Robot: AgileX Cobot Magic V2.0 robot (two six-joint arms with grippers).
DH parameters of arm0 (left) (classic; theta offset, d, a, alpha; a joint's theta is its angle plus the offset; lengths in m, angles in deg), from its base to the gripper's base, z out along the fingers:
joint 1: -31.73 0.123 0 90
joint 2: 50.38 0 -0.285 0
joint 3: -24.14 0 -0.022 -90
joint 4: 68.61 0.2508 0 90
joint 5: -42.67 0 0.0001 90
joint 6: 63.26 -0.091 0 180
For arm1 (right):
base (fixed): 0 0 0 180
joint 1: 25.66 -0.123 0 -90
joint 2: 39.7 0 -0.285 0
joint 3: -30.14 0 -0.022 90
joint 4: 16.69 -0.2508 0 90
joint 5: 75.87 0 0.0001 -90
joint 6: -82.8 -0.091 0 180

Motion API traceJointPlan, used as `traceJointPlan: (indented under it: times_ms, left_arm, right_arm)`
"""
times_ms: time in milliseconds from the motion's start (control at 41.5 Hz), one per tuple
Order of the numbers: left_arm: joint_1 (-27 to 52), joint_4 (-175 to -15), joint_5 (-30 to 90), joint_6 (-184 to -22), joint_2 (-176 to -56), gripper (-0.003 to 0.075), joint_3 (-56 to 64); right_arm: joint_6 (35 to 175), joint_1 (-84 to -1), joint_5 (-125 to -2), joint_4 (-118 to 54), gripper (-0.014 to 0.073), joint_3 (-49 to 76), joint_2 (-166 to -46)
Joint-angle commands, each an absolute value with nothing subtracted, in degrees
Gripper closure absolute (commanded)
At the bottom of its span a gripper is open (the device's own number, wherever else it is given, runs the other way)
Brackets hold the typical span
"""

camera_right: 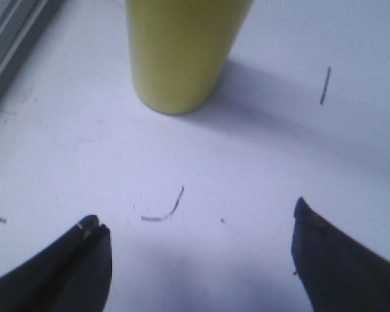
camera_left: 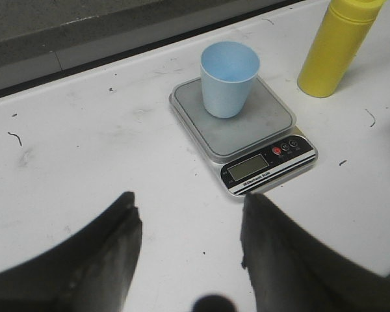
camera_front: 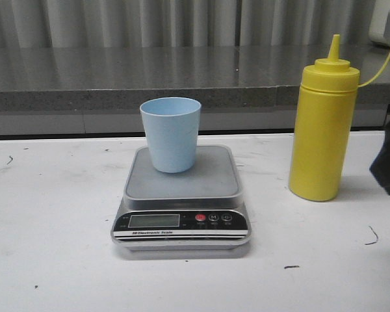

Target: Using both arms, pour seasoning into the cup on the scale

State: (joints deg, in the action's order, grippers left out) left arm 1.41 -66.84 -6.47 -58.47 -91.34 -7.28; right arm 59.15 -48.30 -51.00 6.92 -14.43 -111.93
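Note:
The pale blue cup (camera_front: 171, 133) stands upright on the grey platform of the silver scale (camera_front: 182, 195) in the middle of the white table. The yellow seasoning bottle (camera_front: 324, 127) stands upright to its right, nozzle up. My right gripper (camera_front: 389, 162) shows only as a black shape at the right edge of the front view; in the right wrist view it (camera_right: 198, 218) is open and empty, with the bottle's base (camera_right: 182, 52) ahead of it. My left gripper (camera_left: 190, 203) is open and empty over bare table, short of the scale (camera_left: 247, 127), cup (camera_left: 227, 78) and bottle (camera_left: 335, 45).
A grey counter ledge (camera_front: 149, 78) runs along the back of the white table (camera_front: 52, 227). Small dark scuff marks (camera_front: 372, 237) lie on the table, one curved mark (camera_right: 166, 207) between the right gripper and the bottle.

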Motion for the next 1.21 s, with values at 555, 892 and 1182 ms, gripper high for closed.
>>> traceJointPlan:
  times_ms: [555, 892, 1182]
  left_arm:
    - [1.11, -66.93, -2.61, -57.81, -91.45, 0.0365, -5.79]
    - [1.11, -66.93, -2.61, -57.81, -91.45, 0.0365, -5.79]
    - [1.11, -66.93, -2.61, -57.81, -91.45, 0.0365, -5.79]
  right_arm:
    - [69.88, -53.86, -25.16, -9.29, 0.0011, 1.26, -84.18]
    - [69.88, -53.86, -25.16, -9.29, 0.0011, 1.26, -80.47]
    - [69.88, -53.86, -25.52, -9.25, 0.0034, 1.26, -80.47]
